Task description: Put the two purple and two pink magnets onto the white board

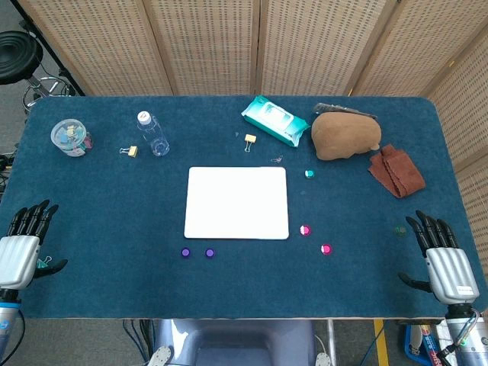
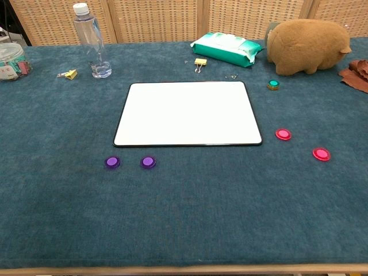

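Observation:
The white board point(image 1: 237, 202) point(image 2: 187, 112) lies flat in the middle of the blue table, bare. Two purple magnets point(image 1: 185, 252) point(image 1: 210, 252) point(image 2: 112, 162) point(image 2: 148, 162) sit side by side just in front of its near left corner. Two pink magnets point(image 1: 305, 229) point(image 1: 326, 248) point(image 2: 283, 134) point(image 2: 321, 153) lie off its near right corner. My left hand point(image 1: 23, 244) hovers over the table's near left edge, fingers spread, holding nothing. My right hand point(image 1: 442, 255) is at the near right edge, also spread and empty. Neither hand shows in the chest view.
A green magnet point(image 1: 309, 174) point(image 2: 273, 84) lies right of the board. Behind it are a wipes pack point(image 1: 275, 120), a brown plush point(image 1: 345, 136), a brown cloth point(image 1: 396, 171), yellow clips point(image 1: 250, 139) point(image 1: 129, 151), a water bottle point(image 1: 152, 133) and a clip jar point(image 1: 70, 137).

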